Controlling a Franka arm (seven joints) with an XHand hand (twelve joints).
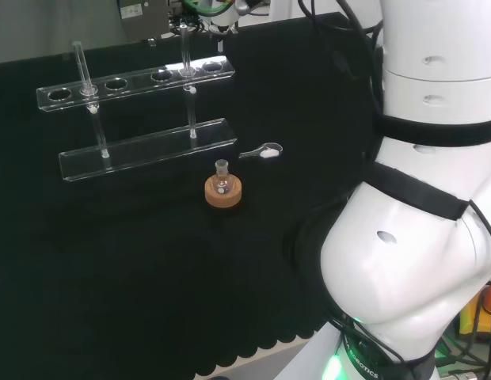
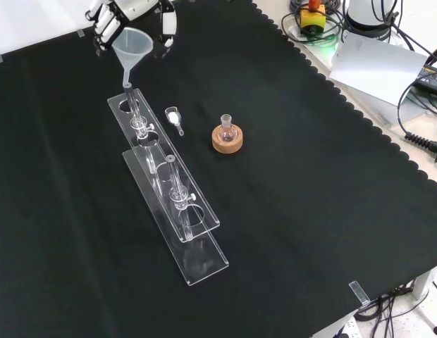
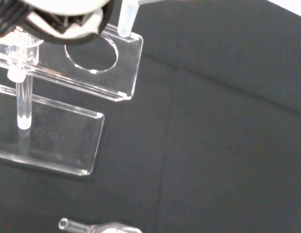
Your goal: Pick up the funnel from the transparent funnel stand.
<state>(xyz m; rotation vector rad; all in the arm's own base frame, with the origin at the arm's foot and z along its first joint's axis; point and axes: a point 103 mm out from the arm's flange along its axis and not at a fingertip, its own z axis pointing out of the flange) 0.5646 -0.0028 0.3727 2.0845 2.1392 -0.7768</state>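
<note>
Holding funnel (image 2: 131,45) in hand (image 2: 127,10) | stem above funnel stand (image 2: 169,189) end hole

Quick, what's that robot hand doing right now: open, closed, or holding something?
Hand: closed, its fingers curled round the funnel, which hangs just above the clear stand.

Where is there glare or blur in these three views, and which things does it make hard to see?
Head view: glare whitens the funnel stand's far end. Front view: even light; the funnel and hand look clear. Wrist view: a blurred white part of the hand nearby.
</note>
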